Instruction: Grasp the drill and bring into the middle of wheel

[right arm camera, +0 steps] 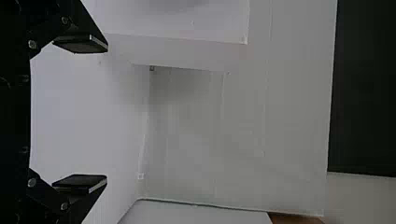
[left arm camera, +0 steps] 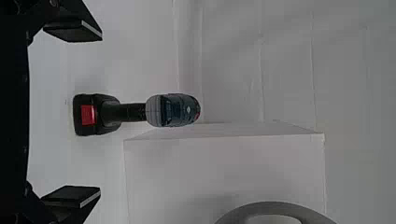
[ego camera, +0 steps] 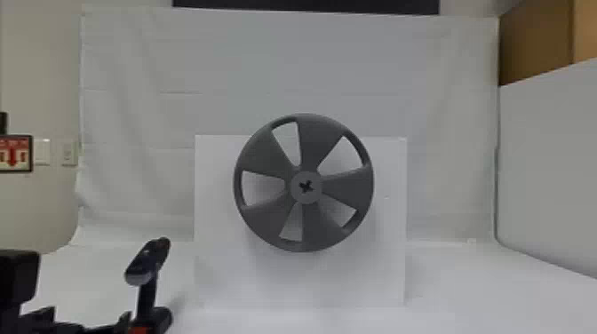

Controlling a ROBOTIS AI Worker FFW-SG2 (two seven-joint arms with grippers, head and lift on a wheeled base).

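Presumably to straddle the pistol-shaped black drill point(ego camera: 147, 291), eight o'clock from the grey spoked wheel point(ego camera: 305, 187), left end effector point(left arm camera: 100, 113) gapes wide, empty

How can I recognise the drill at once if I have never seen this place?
Find the white box behind the big grey wheel. To its left, the drill stands upright on the white surface. Unlike the round wheel and the black left arm, it has a slim black handle and a red patch on its base.
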